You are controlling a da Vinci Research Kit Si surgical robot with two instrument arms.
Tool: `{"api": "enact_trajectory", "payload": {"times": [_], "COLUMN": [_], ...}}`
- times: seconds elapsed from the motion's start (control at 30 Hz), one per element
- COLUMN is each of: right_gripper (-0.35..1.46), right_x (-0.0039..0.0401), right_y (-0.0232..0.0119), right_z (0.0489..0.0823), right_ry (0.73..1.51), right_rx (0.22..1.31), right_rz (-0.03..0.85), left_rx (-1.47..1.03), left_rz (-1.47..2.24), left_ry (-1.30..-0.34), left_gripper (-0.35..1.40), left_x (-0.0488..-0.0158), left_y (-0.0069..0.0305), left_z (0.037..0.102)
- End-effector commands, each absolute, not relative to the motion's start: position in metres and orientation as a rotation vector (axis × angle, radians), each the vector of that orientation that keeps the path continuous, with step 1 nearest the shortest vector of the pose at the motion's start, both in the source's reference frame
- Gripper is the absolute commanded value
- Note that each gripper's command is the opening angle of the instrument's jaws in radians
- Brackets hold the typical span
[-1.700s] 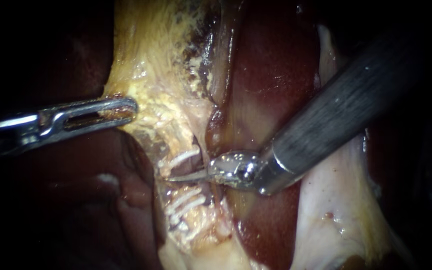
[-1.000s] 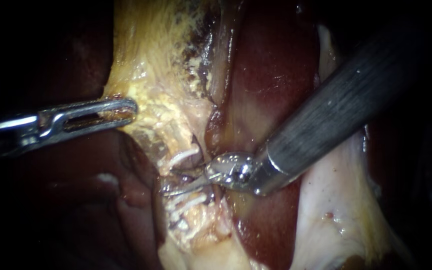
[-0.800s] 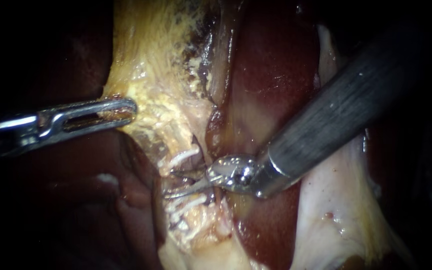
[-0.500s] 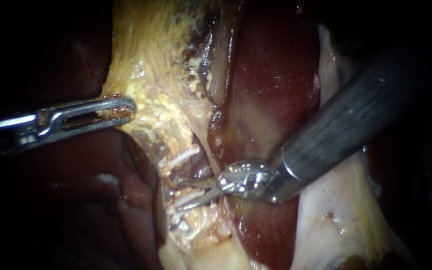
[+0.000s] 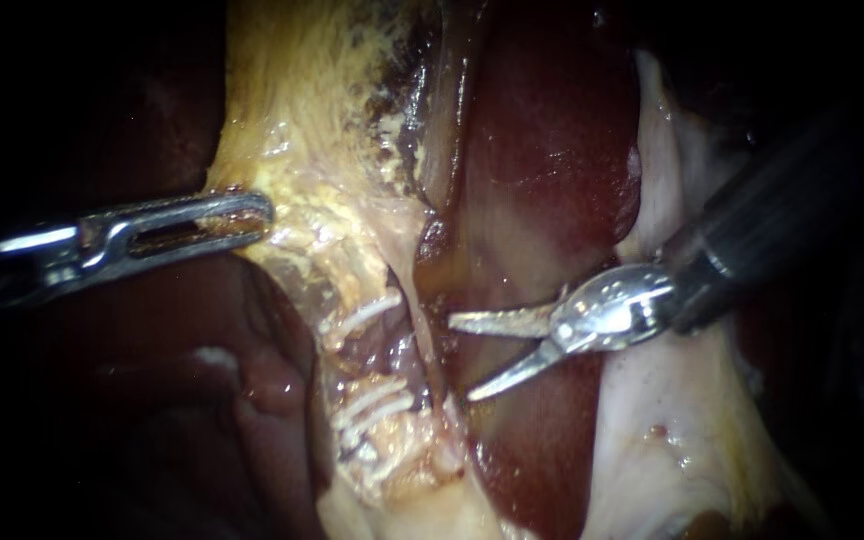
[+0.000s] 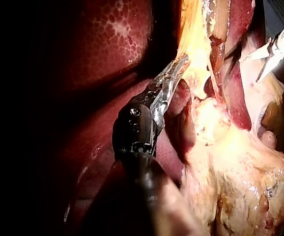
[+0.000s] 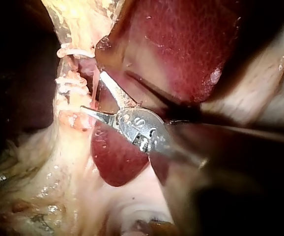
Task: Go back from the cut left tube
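The right instrument point(image 5: 464, 357) has its two slim blades spread apart, nothing between them, poised over the dark liver point(image 5: 542, 150); the cut left tube point(image 5: 352, 292) lies just left of the blade tips, near but not touching; its long axis runs far to near, with white clips point(image 5: 370, 402) on the stumps either side of the gap; this instrument is the nearer one, and its shaft enters from the far right, so the way back looks to lie along that shaft, rightward and away from the tube; a thin strand point(image 5: 422, 335) beside the tips could snag; the left instrument point(image 5: 252, 216), well apart to the left, has its jaws clamped on pale yellow tissue point(image 5: 292, 130).
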State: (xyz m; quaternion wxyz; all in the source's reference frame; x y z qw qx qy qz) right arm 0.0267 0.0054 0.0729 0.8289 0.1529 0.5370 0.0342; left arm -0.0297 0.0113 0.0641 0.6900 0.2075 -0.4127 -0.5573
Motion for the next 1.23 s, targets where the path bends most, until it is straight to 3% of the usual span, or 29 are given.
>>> {"api": "enact_trajectory", "payload": {"times": [0.03, 0.63, 1.23], "right_gripper": [1.43, 1.43, 1.43], "right_x": [0.0265, 0.0255, 0.0254], "right_y": [0.0056, 0.006, 0.006], "right_z": [0.0727, 0.0717, 0.0717], "right_ry": [1.134, 1.111, 1.111], "right_rx": [0.317, 0.28, 0.28], "right_rz": [0.071, 0.087, 0.087], "left_rx": [0.464, 0.483, 0.492], "left_rz": [-1.247, -1.235, -1.229], "left_ry": [-0.923, -0.911, -0.91], "left_gripper": [-0.35, -0.35, -0.35], "left_x": [-0.0298, -0.0347, -0.0357], "left_y": [0.0113, 0.0114, 0.0112], "left_z": [0.0643, 0.0702, 0.0702]}}
